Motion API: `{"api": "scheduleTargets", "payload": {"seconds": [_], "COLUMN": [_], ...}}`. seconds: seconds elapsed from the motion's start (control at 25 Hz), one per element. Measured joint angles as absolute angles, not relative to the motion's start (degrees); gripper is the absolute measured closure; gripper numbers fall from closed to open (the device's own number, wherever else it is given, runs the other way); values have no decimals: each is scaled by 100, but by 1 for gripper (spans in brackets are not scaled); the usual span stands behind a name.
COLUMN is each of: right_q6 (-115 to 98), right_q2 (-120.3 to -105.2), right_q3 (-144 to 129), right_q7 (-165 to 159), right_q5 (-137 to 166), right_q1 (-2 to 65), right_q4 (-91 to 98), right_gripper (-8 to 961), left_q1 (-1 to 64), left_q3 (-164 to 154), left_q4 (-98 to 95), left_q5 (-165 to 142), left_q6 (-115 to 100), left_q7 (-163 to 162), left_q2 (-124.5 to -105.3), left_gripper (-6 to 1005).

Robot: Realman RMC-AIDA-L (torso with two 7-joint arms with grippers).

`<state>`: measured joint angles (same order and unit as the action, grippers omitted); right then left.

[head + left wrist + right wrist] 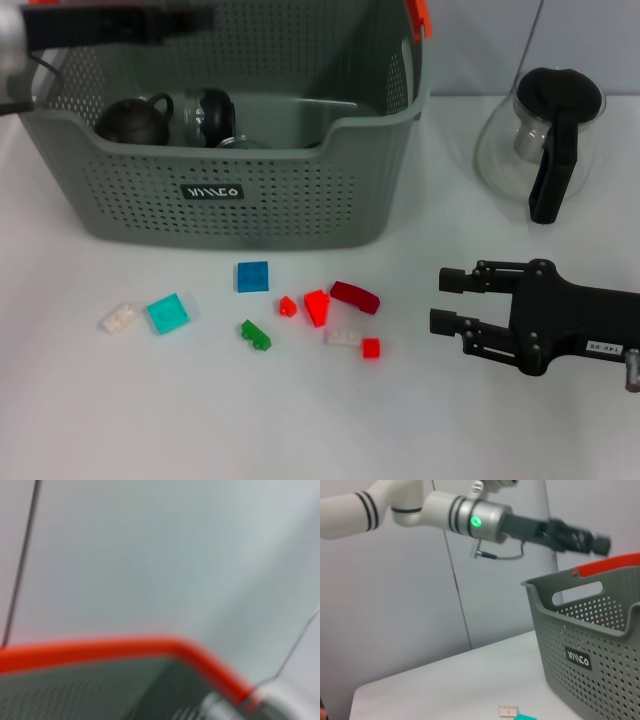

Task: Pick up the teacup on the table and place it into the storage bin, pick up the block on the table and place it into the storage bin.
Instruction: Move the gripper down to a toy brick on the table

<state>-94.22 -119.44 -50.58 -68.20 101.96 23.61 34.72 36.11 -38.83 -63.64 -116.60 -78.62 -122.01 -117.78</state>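
The grey perforated storage bin (230, 205) stands at the back of the table, also in the right wrist view (600, 645) and the left wrist view (75, 695). A dark brown teacup (135, 122) lies inside it at the left. My left gripper (195, 18) hovers over the bin's back left; the right wrist view shows that gripper (597, 541) above the rim. Several small blocks lie in front of the bin: blue (252, 276), teal (167, 313), white (120, 318), green (255, 335), red (317, 305). My right gripper (443, 301) rests open and empty, to the right of the blocks.
A glass pot with a black handle (545, 140) stands at the back right. A glass vessel with a dark lid (205, 115) lies in the bin beside the teacup. The bin's orange handle clip (418, 15) sticks up at its right corner.
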Motion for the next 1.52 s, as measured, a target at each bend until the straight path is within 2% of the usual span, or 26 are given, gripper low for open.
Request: {"api": "scheduleTargets", "payload": {"seconds": [0.12, 0.32, 0.52, 0.68, 0.92, 1.52], "right_q6": [-9422, -9422, -9422, -9422, -9422, -9422], "right_q2": [-11945, -11945, -11945, -11941, -11941, -11936], "right_q3": [-5054, -5053, -5053, -5054, -5053, -5054], "right_q7": [-6820, -6820, -6820, -6872, -6897, -6900], "right_q5": [10196, 10193, 10192, 10194, 10196, 10195], "right_q1": [2357, 2364, 2398, 2423, 2443, 2424], "right_q4": [3472, 3472, 3472, 3472, 3472, 3472], "right_gripper": [430, 430, 429, 430, 430, 430], "left_q1": [3334, 2937, 2353, 2054, 1913, 1891], "left_q3": [-3161, -2264, -2235, -2326, -2342, -2465], "left_q4": [-6175, -5777, -5894, -5957, -5817, -5169], "left_q5": [-10759, -10570, -11298, -12205, -12883, -13285], "left_q6": [-8842, -10131, -10792, -10672, -9980, -8575], "left_q7": [-11266, -9992, -8756, -7955, -7462, -7287], "left_q2": [-11784, -11789, -12033, -12224, -12384, -12401], "left_gripper": [629, 638, 640, 641, 640, 638]}}
